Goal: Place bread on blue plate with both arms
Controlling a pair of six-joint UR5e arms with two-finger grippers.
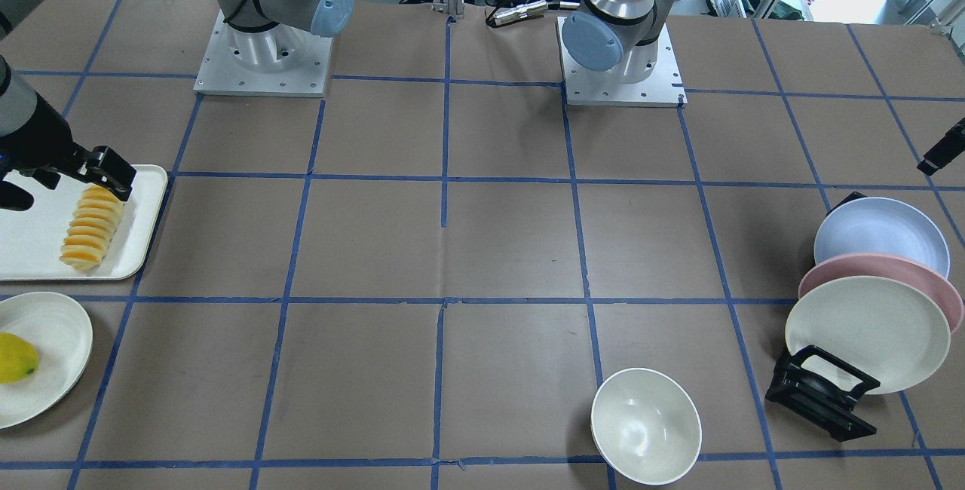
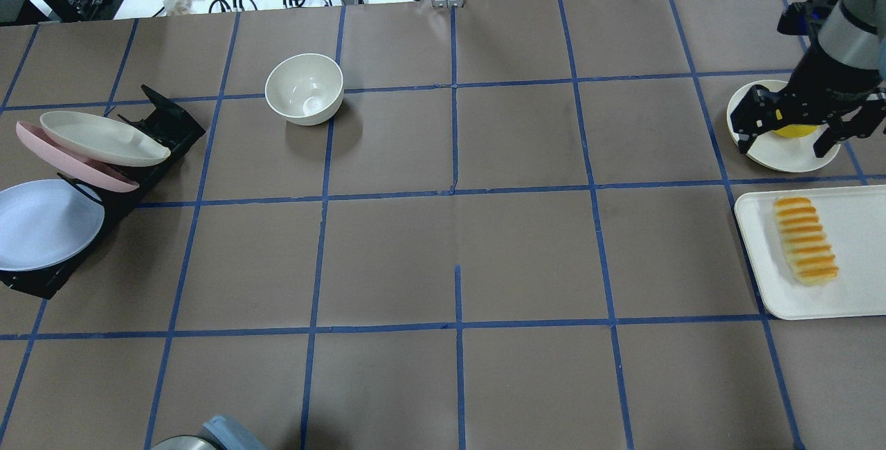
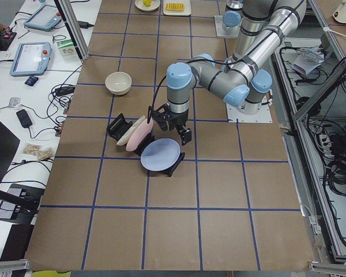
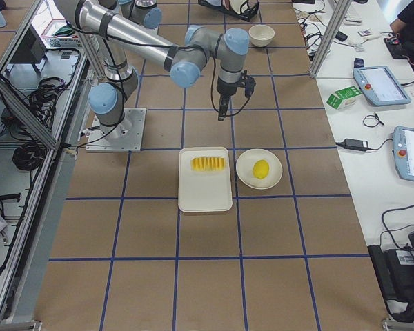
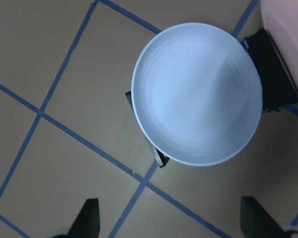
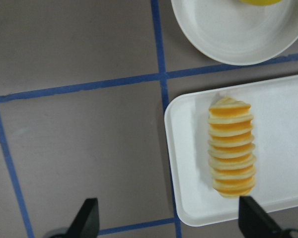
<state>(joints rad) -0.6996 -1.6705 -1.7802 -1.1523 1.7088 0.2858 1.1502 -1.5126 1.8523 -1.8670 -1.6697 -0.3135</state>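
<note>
The bread (image 2: pixel 805 240), a ridged yellow-orange loaf, lies on a white tray (image 2: pixel 858 277); it also shows in the right wrist view (image 6: pixel 232 147) and the front view (image 1: pixel 90 228). My right gripper (image 2: pixel 788 140) hangs open and empty above the table just beyond the tray, its fingertips (image 6: pixel 89 215) wide apart. The blue plate (image 2: pixel 41 225) leans in a black rack (image 2: pixel 163 121) at the far left. My left gripper (image 3: pixel 169 131) hovers open and empty above the table just beside the blue plate (image 5: pixel 196 94), not touching it.
A pink plate (image 2: pixel 62 156) and a cream plate (image 2: pixel 104 137) lean in the same rack. A cream bowl (image 2: pixel 304 88) stands on the table's far side. A yellow lemon (image 1: pixel 15 356) sits on a cream plate (image 1: pixel 53 369) beside the tray.
</note>
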